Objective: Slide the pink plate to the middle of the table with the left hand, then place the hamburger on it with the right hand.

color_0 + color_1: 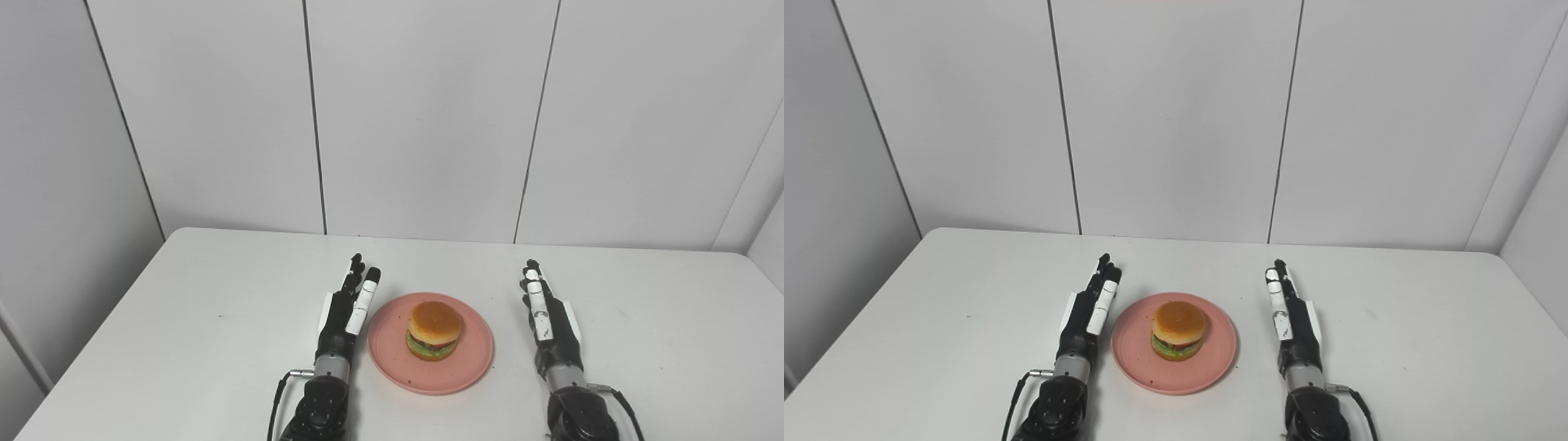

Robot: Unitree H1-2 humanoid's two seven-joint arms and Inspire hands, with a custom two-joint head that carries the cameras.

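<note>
The hamburger (434, 330) sits on the pink plate (392, 361) mid-table; the left hand (346, 315) lies just beside the rim and the right hand (548, 321) stands apart, both empty with fingers extended, so a careless left withdrawal could nudge the plate off centre.

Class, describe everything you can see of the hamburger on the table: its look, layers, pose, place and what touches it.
The hamburger looks like a small glossy toy, probably plastic. It has a rounded orange-brown top bun, a thin dark and red layer beneath, then ruffled green lettuce at the base. It stands upright and whole, slightly right of centre on the pink plate, which alone touches it. The left hand and right hand lie open on either side, well clear of it.
</note>
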